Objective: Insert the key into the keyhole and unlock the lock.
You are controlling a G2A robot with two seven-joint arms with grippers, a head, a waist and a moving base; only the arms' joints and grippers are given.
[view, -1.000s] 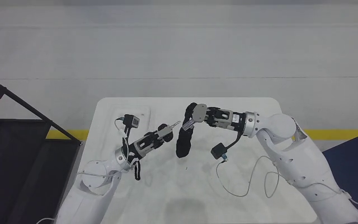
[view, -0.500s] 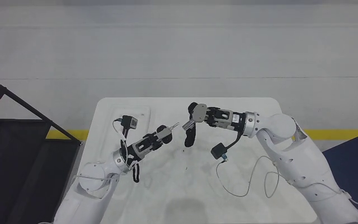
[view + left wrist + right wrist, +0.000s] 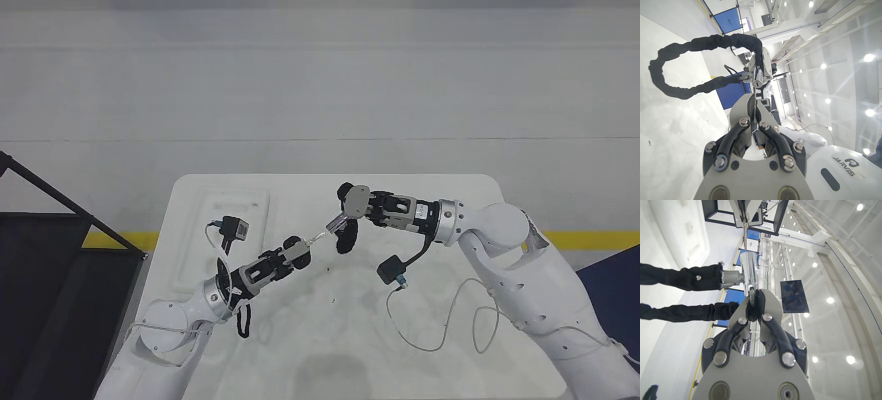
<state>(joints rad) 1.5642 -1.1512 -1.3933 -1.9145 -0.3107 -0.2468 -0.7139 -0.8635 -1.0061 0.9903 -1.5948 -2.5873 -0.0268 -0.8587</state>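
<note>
Key [image 3: 317,238] at frame centre in the top view, pinched in the closed fingers of the left gripper [image 3: 304,246], blade pointing up and right at the cable lock [image 3: 341,222]. Cable lock held above the desk [image 3: 300,330] by the right gripper [image 3: 349,208], fingers closed on it, black sleeved cable [image 3: 347,240] hanging just below. Key tip right at the lock; touching or just apart, cannot tell from here.

Left wrist view: key [image 3: 754,95] edge-on, clamped between the fingers [image 3: 738,113], running up the middle of the frame to the chrome lock cylinder [image 3: 758,76]. Keyhole [image 3: 757,83] open and facing the camera, key tip just under it at the rim of the face, not in the slot. Black sleeved cable [image 3: 677,56] looping out to the upper left.

Right wrist view: lock cylinder [image 3: 748,266] at centre, its near end gripped tight by the fingers [image 3: 768,306]. Key [image 3: 745,236] coming down from the top of the frame, tip just short of the cylinder's far face.

Judged progress: both grasps and the lift done, alignment close but a little low. Left to do: insertion, the turn, and the freeing of the cable end.

Writing: nothing legible on key, lock or desk.
</note>
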